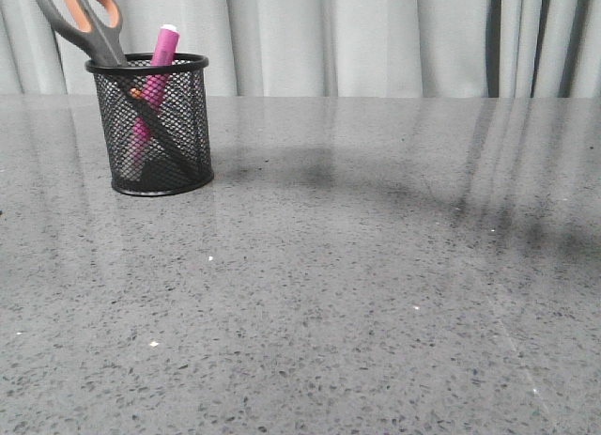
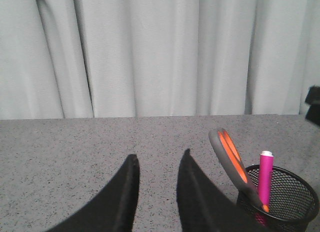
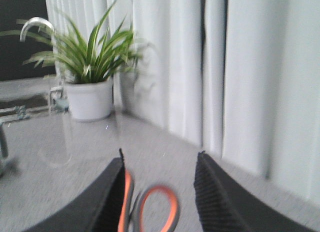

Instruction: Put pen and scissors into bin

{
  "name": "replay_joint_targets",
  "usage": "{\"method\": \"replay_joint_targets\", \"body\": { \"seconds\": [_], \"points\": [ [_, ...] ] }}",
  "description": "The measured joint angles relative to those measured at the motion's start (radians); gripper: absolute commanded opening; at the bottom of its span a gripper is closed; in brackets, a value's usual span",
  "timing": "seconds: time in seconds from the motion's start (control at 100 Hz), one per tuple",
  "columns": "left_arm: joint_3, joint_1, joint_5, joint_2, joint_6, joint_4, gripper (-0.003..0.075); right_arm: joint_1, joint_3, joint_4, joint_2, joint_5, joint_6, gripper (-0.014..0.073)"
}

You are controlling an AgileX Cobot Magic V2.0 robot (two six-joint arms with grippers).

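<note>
The black mesh bin [image 1: 188, 125] stands at the far left of the grey table. The grey scissors [image 1: 89, 22] stand in it blades down, their orange-lined handles leaning left over the rim. The pink pen [image 1: 164, 45] stands beside them, white tip up. Neither gripper shows in the front view. My left gripper [image 2: 160, 159] is open and empty above the table, with the bin [image 2: 297, 189], scissors [image 2: 230, 154] and pen [image 2: 265, 177] off to one side. My right gripper [image 3: 161, 159] is open, with the blurred scissors handles [image 3: 160, 204] between its fingers and one loop close against a finger.
The grey speckled table [image 1: 376, 266] stretches to the right and front of the bin. A grey curtain hangs behind it. In the right wrist view a potted green plant [image 3: 90, 99] stands on the table by the curtain.
</note>
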Motion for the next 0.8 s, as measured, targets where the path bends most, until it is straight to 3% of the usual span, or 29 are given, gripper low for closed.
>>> {"method": "replay_joint_targets", "body": {
  "seconds": [0.13, 0.34, 0.5, 0.66, 0.8],
  "points": [
    [0.0, 0.0, 0.0, 0.0, 0.0, 0.003, 0.0166, -0.041, 0.0, 0.0, -0.11, 0.095, 0.0, 0.021],
    [0.0, 0.0, 0.0, 0.0, 0.0, 0.002, 0.0166, -0.121, 0.009, 0.0, -0.307, 0.344, 0.0, -0.0076],
    [0.0, 0.0, 0.001, 0.0, 0.0, 0.002, 0.0152, -0.191, 0.112, 0.0, -0.458, 0.399, 0.0, -0.0075],
    [0.021, 0.0, 0.001, -0.003, 0.0, 0.002, -0.0021, -0.28, 0.318, 0.0, -0.604, 0.367, 0.0, -0.0075],
    [0.091, 0.0, -0.028, -0.054, 0.0, 0.002, -0.0022, -0.367, 0.535, 0.0, -0.752, 0.27, 0.0, -0.0075]
  ]
}}
